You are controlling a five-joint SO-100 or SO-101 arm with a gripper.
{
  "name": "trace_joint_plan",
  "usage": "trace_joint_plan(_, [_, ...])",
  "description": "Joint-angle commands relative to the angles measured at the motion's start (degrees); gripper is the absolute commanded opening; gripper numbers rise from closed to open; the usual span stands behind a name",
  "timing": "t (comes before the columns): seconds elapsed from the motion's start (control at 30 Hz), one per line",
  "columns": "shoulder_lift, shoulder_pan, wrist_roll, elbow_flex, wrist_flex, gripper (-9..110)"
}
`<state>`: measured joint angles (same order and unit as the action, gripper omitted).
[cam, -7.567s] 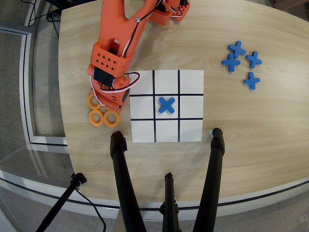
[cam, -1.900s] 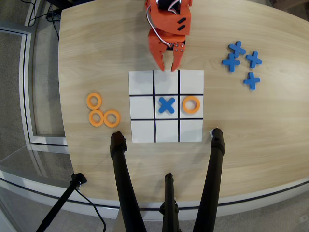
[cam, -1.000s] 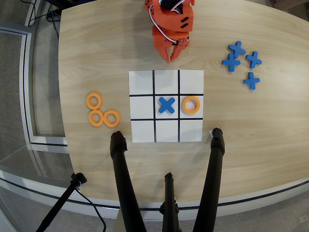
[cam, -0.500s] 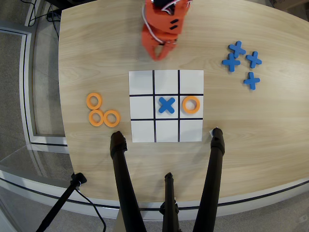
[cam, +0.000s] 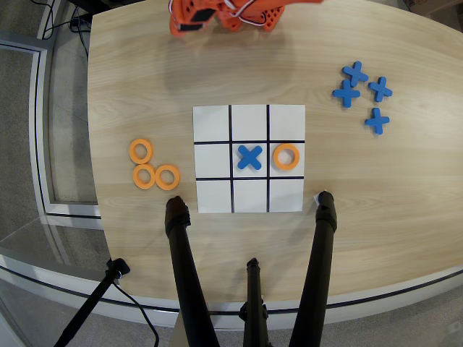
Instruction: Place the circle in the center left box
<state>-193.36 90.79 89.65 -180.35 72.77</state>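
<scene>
An orange ring [cam: 286, 156] lies flat inside the middle-row cell at picture-right [cam: 286, 139] of the white 3x3 paper grid [cam: 213, 126]. Nothing holds it. A blue cross [cam: 249, 157] lies in the middle cell. Three more orange rings [cam: 144, 176] lie together on the wood, left of the grid. The orange arm [cam: 224, 14] is folded at the table's far edge, well away from the grid. Its fingers are cut off by the picture's top edge, so I cannot tell how the jaws stand.
Several blue crosses [cam: 360, 92] lie in a loose group at the right rear of the wooden table [cam: 391, 202]. Black tripod legs [cam: 184, 267] [cam: 318, 260] rest on the table's near edge, just below the grid. The table's left edge drops to the floor.
</scene>
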Motion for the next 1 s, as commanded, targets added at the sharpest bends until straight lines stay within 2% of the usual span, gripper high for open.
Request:
trace_joint_plan(0.0, [-1.05,13.10,-0.26,-3.16,0.26,0])
trace_joint_plan(0.97, [-1.05,10.11,-0.26,-3.16,0.35,0])
